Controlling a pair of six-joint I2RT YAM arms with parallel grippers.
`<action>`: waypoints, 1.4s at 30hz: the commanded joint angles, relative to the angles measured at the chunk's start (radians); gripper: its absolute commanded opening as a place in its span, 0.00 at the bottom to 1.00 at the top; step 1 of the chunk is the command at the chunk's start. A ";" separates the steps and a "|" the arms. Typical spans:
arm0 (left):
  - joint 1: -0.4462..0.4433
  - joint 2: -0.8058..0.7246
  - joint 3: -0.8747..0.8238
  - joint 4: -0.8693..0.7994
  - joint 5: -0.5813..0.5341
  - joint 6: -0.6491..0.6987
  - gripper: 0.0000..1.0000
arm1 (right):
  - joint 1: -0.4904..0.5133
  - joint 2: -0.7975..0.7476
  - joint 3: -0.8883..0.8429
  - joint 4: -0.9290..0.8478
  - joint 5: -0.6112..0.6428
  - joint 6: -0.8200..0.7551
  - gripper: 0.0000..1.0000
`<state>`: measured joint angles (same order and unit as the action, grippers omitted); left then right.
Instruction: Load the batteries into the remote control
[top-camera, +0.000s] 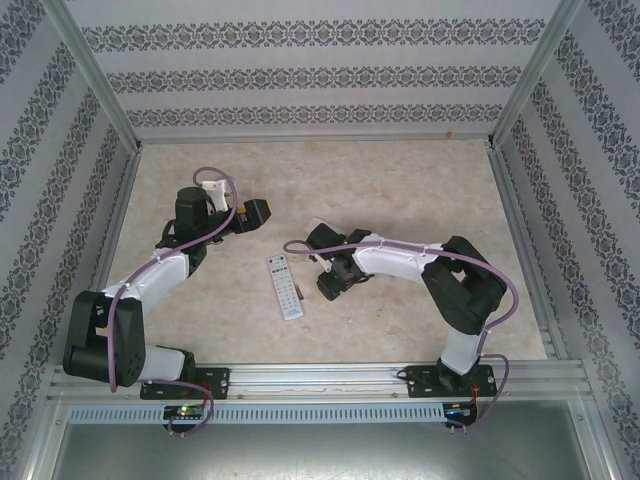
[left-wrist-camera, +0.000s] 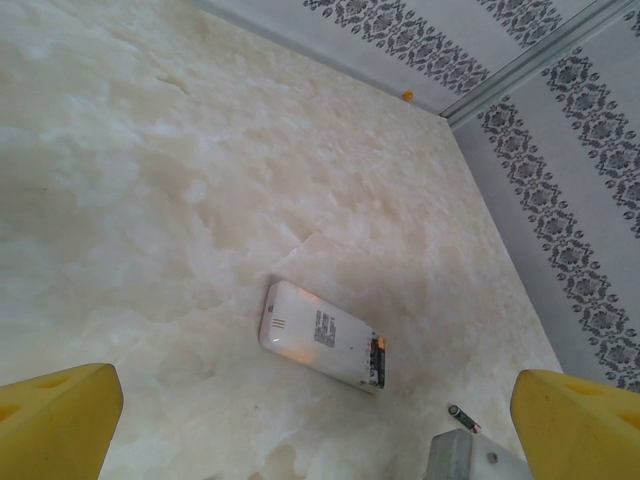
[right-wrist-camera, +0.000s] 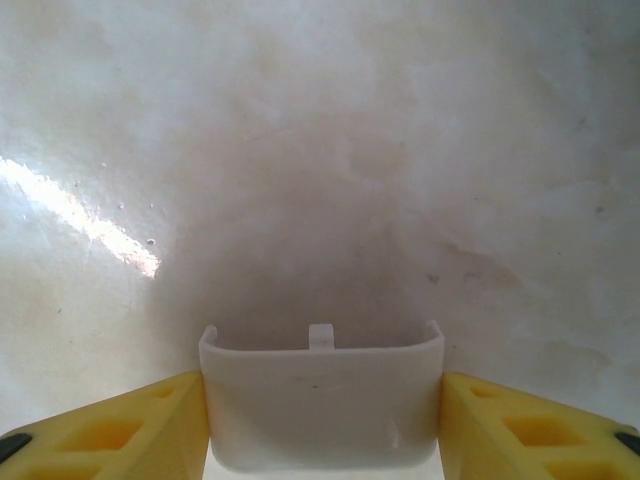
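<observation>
Left wrist view carries the work. A white remote (left-wrist-camera: 320, 338) lies back-up on the tabletop (left-wrist-camera: 150, 200), with its battery bay (left-wrist-camera: 377, 360) uncovered at the right-hand end. A coppery glint shows inside the bay, but I cannot tell whether it is a cell or a contact. One battery (left-wrist-camera: 460, 414) lies loose on the table near that open end, apart from it. It is a slim dark cylinder with a reddish tip.

The battery looks light, rigid, smooth and round. I judge it will roll on this glossy, marble-patterned surface and slip out of a pinch taken near either end. The best hold is across the middle of the barrel, with the fingers square to its length. The remote is a hard plastic shell with rounded corners, probably light enough to skate when pushed, so it may need steadying while a cell is pressed home.

The left gripper (left-wrist-camera: 315, 425) faces the remote with its yellow fingers (left-wrist-camera: 55, 425) spread wide and nothing between them. The right gripper (right-wrist-camera: 320, 425) has its yellow fingers against both side edges of a white battery cover (right-wrist-camera: 320, 385). The cover is a thin curved shell with a small latch tab on its far edge, and it would flex under a hard squeeze. In the top external view a second remote (top-camera: 284, 287) lies buttons-up near the table's middle, just left of the right gripper.
</observation>
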<state>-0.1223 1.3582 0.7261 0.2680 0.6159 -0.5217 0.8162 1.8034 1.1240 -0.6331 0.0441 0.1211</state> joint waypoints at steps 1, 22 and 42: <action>0.004 -0.017 0.031 -0.035 -0.020 0.040 1.00 | 0.012 0.007 0.046 -0.059 0.029 -0.064 0.60; 0.005 -0.023 0.028 -0.016 -0.010 0.052 1.00 | -0.088 -0.054 0.108 -0.076 0.022 -0.209 0.50; 0.003 -0.049 0.018 -0.015 -0.005 0.032 1.00 | -0.278 0.225 0.448 -0.185 -0.110 -0.504 0.53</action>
<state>-0.1223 1.3231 0.7261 0.2459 0.6014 -0.4969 0.5449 2.0090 1.5433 -0.7696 -0.0242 -0.3515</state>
